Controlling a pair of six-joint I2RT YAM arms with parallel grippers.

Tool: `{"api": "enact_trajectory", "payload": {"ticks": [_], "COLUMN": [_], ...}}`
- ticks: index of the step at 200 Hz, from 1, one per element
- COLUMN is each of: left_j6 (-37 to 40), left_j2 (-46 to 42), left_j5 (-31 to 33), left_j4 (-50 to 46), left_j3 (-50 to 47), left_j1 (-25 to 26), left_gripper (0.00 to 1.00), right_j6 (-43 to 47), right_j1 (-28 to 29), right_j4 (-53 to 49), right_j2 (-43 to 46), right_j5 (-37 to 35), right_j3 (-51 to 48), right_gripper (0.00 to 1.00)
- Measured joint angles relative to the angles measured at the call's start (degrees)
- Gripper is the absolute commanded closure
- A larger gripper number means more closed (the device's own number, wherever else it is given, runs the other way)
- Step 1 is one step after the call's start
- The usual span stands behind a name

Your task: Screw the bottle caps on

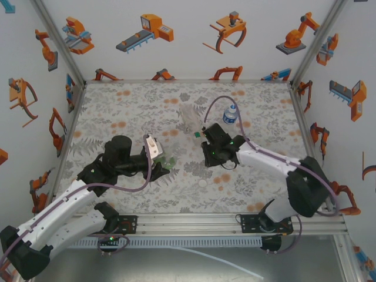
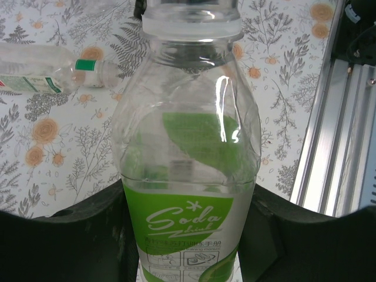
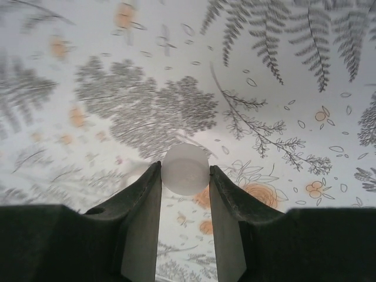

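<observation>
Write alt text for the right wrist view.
A round white cap is pinched between the two dark fingers, which reach up from the bottom of the frame. Behind it lies a floral tablecloth printed with grey ferns and orange blooms, partly blurred.

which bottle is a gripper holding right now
The green-labelled bottle, clamped in the left gripper. The blue-labelled bottle stands free, and the clear bottle lies on its side.
</observation>
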State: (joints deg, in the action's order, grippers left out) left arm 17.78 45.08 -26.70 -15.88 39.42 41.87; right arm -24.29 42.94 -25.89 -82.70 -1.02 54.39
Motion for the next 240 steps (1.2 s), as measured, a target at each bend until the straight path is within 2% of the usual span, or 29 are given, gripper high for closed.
{"api": "enact_trajectory", "payload": {"ticks": [27,68,117,162,240], "left_j6": [3.1,7.8,10.5,11.5,11.7], "left_j2": [0.0,0.6,2.2,3.8,4.1], "left_j5": [-0.7,-4.2,-5.4,-5.5,-5.5], "left_j4": [-2.2,-5.0,-6.8,-7.8,-9.1], "left_j3": [0.8,3.0,4.0,5.4,5.9], "left_j1": [0.1,1.0,4.2,6.4,7.4], "left_gripper": [1.00,1.00,1.00,1.00,1.00], "right_j6": [7.0,20.0,28.2,33.0,35.7], "right_j1": [0.9,2.3,4.2,9.5,11.7], "right_j4": [1.7,5.9,5.6,4.2,1.7], "right_j2": [9.4,23.0,26.8,26.1,24.0], "right_j5": [5.1,19.3,31.6,34.6,34.4], "right_j3": [0.0,0.0,5.4,9.4,9.8], "right_gripper": [0.87,0.93,0.98,1.00,1.00]}}
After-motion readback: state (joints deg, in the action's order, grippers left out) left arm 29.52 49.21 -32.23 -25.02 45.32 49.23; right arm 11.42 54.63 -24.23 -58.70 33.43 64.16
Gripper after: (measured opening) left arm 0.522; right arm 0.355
